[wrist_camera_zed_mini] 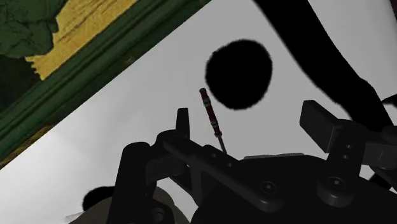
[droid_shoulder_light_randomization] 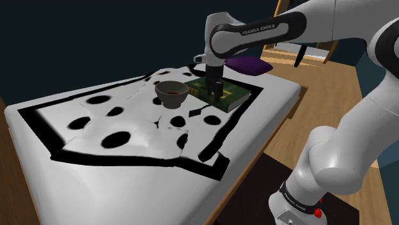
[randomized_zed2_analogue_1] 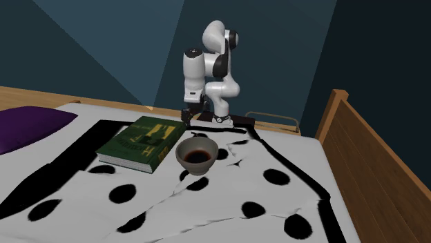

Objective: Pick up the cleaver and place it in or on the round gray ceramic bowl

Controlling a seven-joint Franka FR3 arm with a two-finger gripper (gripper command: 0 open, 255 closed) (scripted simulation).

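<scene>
A wooden floor flanks the bed, its white cover black-spotted, with dark blue walls behind. Farther along, a bowl sits just beside a green book. Beside the book hangs the pincer, fingers wide apart. The thin, red-handled cleaver shows between them, unclasped.

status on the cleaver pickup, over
Hand open over bedspread. Cleaver lies between the fingers, not gripped. Bowl close by, green book beside it.
</scene>
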